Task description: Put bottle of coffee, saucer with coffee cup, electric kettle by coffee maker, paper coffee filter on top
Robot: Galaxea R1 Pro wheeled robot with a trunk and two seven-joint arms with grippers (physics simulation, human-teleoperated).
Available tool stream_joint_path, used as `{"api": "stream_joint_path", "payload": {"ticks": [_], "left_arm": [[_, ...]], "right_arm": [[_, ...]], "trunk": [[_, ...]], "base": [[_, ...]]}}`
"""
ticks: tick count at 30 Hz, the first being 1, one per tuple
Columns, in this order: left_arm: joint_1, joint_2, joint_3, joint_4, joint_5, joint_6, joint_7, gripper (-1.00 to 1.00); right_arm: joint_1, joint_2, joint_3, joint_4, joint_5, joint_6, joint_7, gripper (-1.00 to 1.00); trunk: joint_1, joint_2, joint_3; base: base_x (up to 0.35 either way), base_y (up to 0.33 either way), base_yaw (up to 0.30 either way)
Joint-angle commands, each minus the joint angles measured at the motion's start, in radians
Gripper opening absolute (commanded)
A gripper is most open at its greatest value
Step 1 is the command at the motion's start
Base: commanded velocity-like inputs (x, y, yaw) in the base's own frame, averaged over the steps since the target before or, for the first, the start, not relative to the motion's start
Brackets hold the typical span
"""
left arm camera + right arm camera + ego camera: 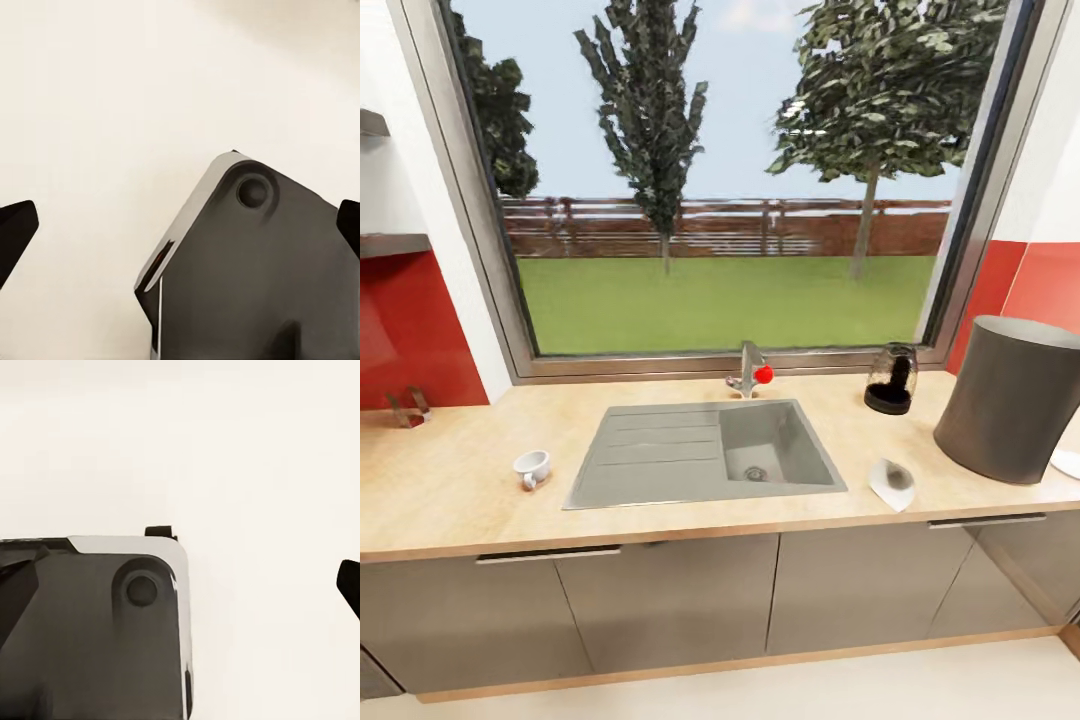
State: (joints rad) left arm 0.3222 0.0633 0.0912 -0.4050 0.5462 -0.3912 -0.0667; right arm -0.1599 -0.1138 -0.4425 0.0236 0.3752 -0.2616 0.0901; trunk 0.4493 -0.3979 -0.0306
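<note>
The charcoal-grey coffee maker stands at the right end of the kitchen countertop. Left of it, by the window sill, is the glass electric kettle. A white paper coffee filter lies near the counter's front edge. The saucer peeks out at the frame's right edge beside the coffee maker. Just to the left of the sink lies the coffee cup. The bottle of coffee is out of view. My left gripper and right gripper hang open over pale floor, holding nothing.
A steel sink with a faucet fills the counter's middle, with a small red knob on the tap. Grey wall shelves hang at far left. A grey part of my own base shows below each wrist.
</note>
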Motion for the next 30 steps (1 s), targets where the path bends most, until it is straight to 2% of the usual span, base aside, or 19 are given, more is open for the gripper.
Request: {"api": "stream_joint_path", "payload": {"ticks": [1, 30], "left_arm": [[0.0, 0.0, 0.001, 0.001, 0.01, 0.0, -0.007, 1.0], [0.0, 0.0, 0.001, 0.006, 0.003, 0.0, -0.007, 1.0]], "right_arm": [[-0.001, 0.0, -0.009, 0.002, 0.005, -0.005, 0.002, 1.0], [-0.001, 0.001, -0.009, 0.003, 0.007, -0.005, -0.018, 1.0]], "trunk": [[0.001, -0.002, -0.002], [0.001, -0.002, -0.002]], "base": [[0.0, 0.342, 0.0], [0.0, 0.343, 0.0]]}}
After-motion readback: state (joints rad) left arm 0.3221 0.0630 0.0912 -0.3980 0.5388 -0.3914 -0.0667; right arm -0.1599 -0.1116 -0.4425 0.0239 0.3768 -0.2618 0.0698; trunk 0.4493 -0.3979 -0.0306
